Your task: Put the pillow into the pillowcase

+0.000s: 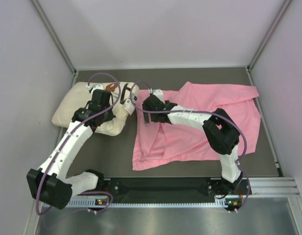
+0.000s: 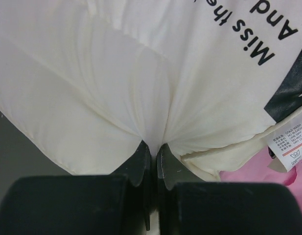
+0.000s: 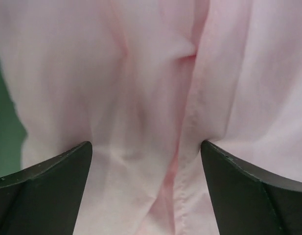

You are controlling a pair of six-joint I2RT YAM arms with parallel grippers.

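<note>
The cream pillow (image 1: 80, 105) lies at the back left of the table, its right end bunched up beside the pink pillowcase (image 1: 209, 115). My left gripper (image 1: 104, 105) is shut on a pinch of the pillow (image 2: 141, 83); its black text and care tag (image 2: 290, 147) show at the right of the left wrist view. My right gripper (image 1: 150, 111) is open over the pillowcase's left edge. In the right wrist view its fingers (image 3: 58, 171) straddle wrinkled pink cloth (image 3: 151, 98) with a seam between them.
The pillowcase spreads rumpled across the middle and right of the dark table (image 1: 106, 156). White walls and metal frame posts close in the back and sides. A metal rail (image 1: 268, 186) runs along the near edge by the arm bases.
</note>
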